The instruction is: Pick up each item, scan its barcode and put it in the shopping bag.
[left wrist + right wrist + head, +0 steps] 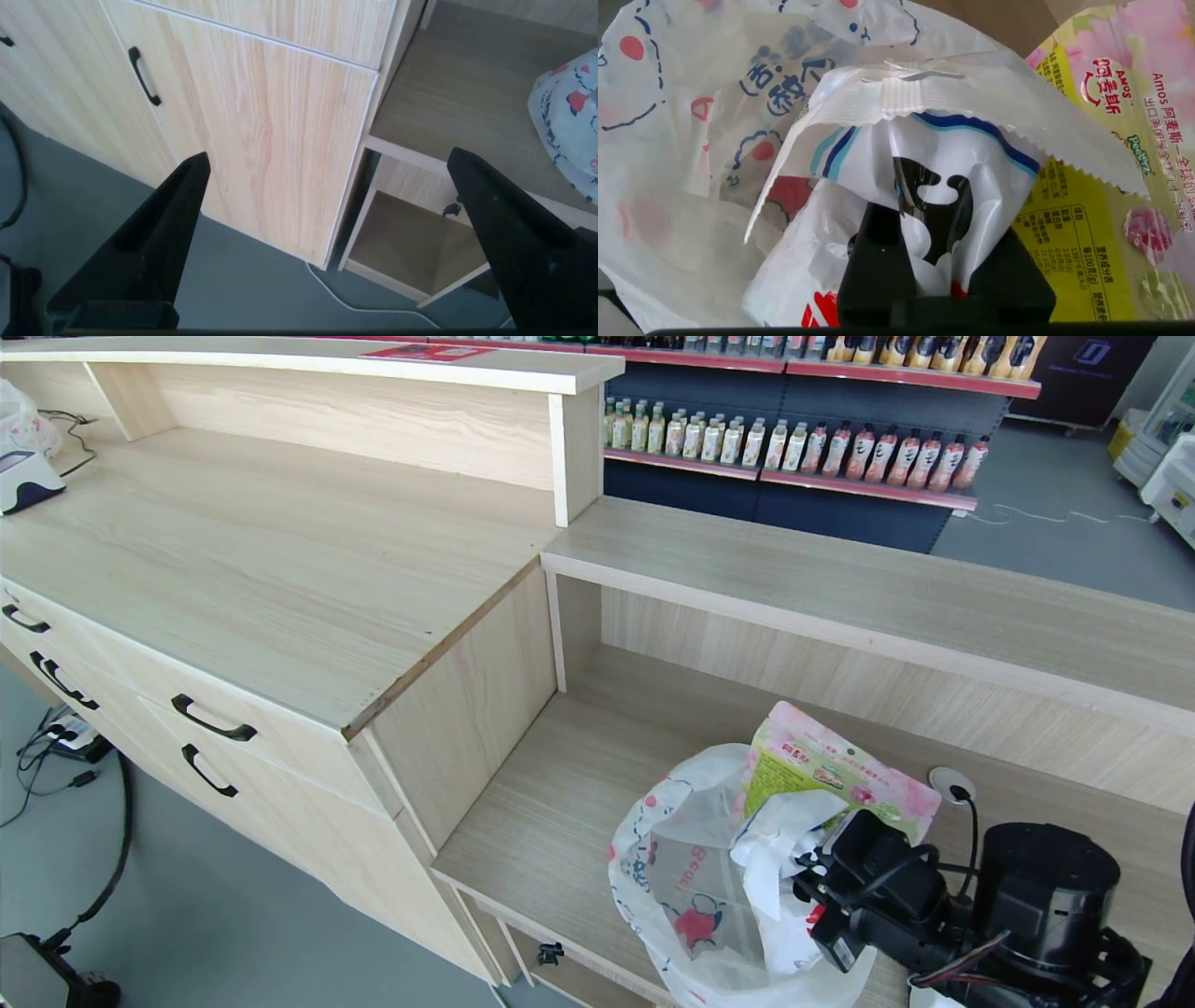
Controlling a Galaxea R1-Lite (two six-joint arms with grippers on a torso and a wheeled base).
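A white plastic shopping bag [695,887] with cartoon prints stands on the low wooden shelf [560,784]. A pink and green snack pouch [834,767] sticks up out of its mouth. My right gripper [810,889] is at the bag's opening, shut on a white packet [780,835]. In the right wrist view the packet [915,140] has blue stripes and a serrated top seal, and my right gripper [938,275] pinches its lower part, with the pouch [1102,140] beside it inside the bag [701,140]. My left gripper [327,247] hangs open and holds nothing, above the floor beside the cabinet.
The tall counter top [261,569] lies to the left, with black-handled drawers [213,721] below. A white and dark device [26,481] sits at its far left edge. A cable grommet [951,784] is behind the bag. Bottle shelves [794,443] stand beyond the counter.
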